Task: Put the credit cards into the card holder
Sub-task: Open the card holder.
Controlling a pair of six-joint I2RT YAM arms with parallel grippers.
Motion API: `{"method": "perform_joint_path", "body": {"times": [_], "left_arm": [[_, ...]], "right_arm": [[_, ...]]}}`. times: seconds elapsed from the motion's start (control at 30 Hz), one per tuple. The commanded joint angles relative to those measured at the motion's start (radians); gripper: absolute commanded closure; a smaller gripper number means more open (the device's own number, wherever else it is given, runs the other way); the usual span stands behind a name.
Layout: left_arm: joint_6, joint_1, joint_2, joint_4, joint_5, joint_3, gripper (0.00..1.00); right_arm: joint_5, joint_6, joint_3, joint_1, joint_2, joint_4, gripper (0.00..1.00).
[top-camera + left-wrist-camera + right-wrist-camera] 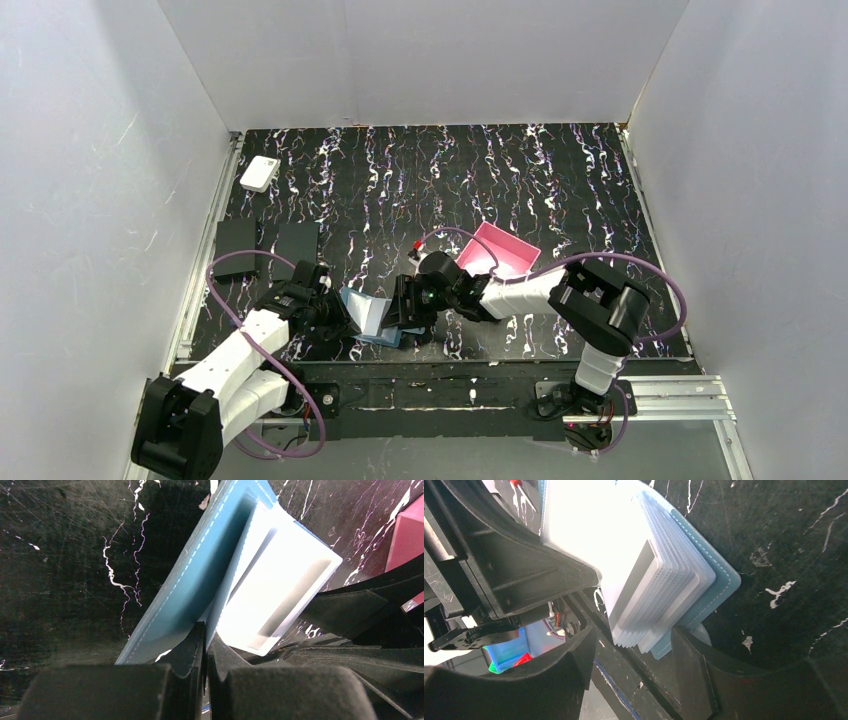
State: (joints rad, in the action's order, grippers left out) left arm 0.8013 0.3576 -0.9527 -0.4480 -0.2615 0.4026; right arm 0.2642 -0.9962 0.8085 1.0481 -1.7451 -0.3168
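Well, the card holder (372, 315) stands open near the front edge of the table (560, 180), between both arms. The left claw (205, 630) is clenched on the edge of its light blue cover. The right claw (634, 632) is spread wide around the pale pockets, where a grey-striped credit card (634, 587) lies. The pink tray (500, 250) sits close behind. Two black slabs (236, 248) lie well apart by the left edge.

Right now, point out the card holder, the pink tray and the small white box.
card holder (372, 313), top view, raised inner flap
pink tray (497, 252), top view, bare floor
small white box (259, 173), top view, top face
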Motion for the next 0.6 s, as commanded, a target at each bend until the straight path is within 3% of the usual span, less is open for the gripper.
{"method": "perform_joint_path", "body": {"times": [0.0, 0.17, 0.43, 0.47, 0.5, 0.57], "left_arm": [[0.005, 0.006, 0.023, -0.014, 0.002, -0.017, 1.0], [0.019, 0.004, 0.028, 0.013, -0.02, -0.041, 1.0], [0.055, 0.006, 0.057, 0.047, -0.035, -0.093, 1.0], [0.061, 0.005, 0.076, 0.038, -0.05, -0.091, 1.0], [0.073, 0.005, 0.101, 0.012, -0.062, -0.07, 0.99], [0.082, 0.004, 0.135, -0.04, -0.068, -0.024, 0.89]], "right_arm": [[0.003, 0.006, 0.04, 0.019, -0.002, -0.018, 0.37], [-0.016, 0.034, 0.081, 0.058, 0.025, -0.023, 0.5], [-0.034, 0.052, 0.107, 0.059, 0.007, -0.045, 0.9], [-0.037, 0.077, 0.149, 0.063, -0.004, 0.011, 0.97], [-0.06, 0.099, 0.184, 0.072, -0.009, 0.078, 0.99], [-0.086, 0.123, 0.211, 0.079, -0.013, 0.142, 0.99]]}}
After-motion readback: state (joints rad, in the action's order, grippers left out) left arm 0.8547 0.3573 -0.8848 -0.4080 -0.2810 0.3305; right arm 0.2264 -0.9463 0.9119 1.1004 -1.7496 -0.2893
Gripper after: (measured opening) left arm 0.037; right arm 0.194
